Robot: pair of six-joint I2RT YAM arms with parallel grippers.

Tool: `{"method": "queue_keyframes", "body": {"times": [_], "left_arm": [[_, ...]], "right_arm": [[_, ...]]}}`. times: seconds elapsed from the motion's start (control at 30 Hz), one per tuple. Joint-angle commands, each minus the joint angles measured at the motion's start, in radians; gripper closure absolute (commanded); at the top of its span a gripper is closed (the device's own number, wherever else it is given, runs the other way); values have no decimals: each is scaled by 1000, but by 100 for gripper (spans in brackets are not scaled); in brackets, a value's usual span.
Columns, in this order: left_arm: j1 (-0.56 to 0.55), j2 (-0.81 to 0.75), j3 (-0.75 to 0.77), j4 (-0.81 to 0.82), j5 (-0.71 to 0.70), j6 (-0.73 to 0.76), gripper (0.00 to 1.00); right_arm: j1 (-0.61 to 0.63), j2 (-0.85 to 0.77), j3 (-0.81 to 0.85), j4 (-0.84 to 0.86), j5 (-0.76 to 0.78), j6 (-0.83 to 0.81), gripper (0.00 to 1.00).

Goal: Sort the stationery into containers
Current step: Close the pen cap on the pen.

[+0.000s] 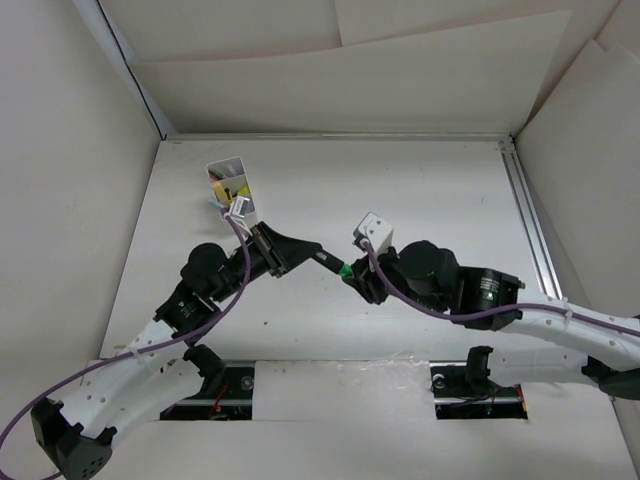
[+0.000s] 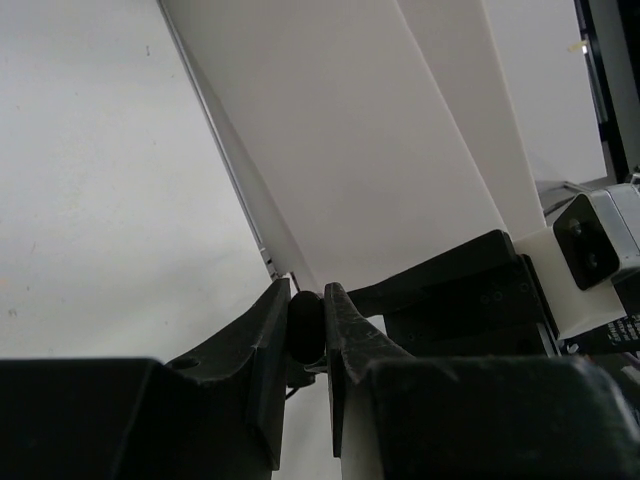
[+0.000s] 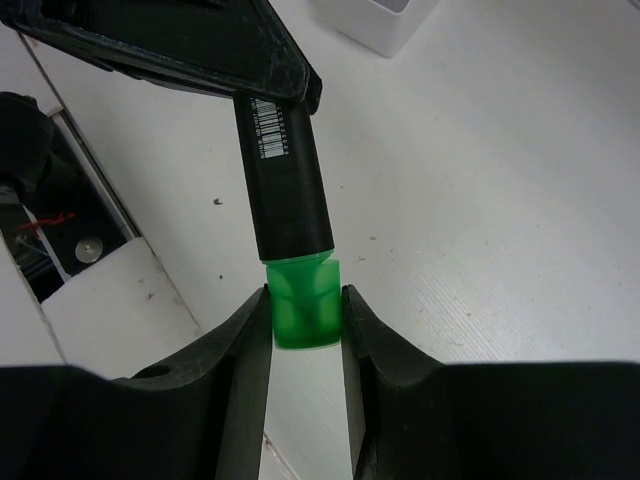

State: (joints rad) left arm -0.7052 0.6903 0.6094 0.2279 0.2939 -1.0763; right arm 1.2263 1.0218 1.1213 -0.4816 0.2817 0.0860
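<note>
A highlighter with a black barrel and a green cap hangs above the table between both arms. My right gripper is shut on the green cap. My left gripper is shut on the barrel's black end; its dark fingers show at the top of the right wrist view. The white container stands at the far left of the table with yellow and other stationery inside; one of its corners shows in the right wrist view.
White walls enclose the table on three sides. A metal rail runs along the right edge. The arm mounts and open slots lie at the near edge. My right arm's wrist camera is close to the left gripper.
</note>
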Motion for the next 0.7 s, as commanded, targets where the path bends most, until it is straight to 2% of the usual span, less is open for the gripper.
{"method": "queue_keyframes", "body": {"times": [0.0,0.37,0.6,0.67], "left_arm": [[-39,2,-10,-36,182,4,100],[-39,-41,-50,21,182,4,100],[-39,-51,-59,21,191,4,100],[-39,-51,-59,33,203,-5,100]], "right_arm": [[-2,-5,118,339,88,34,94],[-16,27,161,348,120,205,94],[-25,37,170,348,200,215,94],[-25,37,170,377,188,169,94]]}}
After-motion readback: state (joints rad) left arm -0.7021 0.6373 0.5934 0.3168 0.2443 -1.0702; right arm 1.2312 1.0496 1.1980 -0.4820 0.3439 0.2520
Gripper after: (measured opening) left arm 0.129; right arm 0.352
